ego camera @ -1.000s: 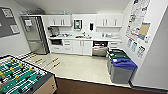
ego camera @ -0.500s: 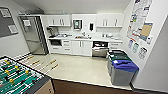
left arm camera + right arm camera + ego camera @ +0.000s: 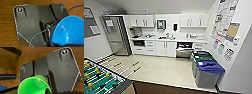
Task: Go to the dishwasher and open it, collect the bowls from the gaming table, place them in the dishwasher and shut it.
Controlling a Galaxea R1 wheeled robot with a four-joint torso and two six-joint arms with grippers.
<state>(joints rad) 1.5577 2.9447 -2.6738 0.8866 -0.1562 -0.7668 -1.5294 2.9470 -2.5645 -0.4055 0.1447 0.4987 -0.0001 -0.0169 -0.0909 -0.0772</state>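
Two bowls ride with me: blue bowl (image 3: pixel 70 31) clamped in my left hand (image 3: pixel 55 43), green bowl (image 3: pixel 33 85) in my right hand (image 3: pixel 48 90). Open dishwasher (image 3: pixel 184 49) ahead across bare floor (image 3: pixel 159 68), bins (image 3: pixel 207 70) along the right wall.

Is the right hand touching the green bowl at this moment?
Yes. The right wrist view shows the green bowl large and close in front of the dark plate, held by the right hand at the picture's edge.
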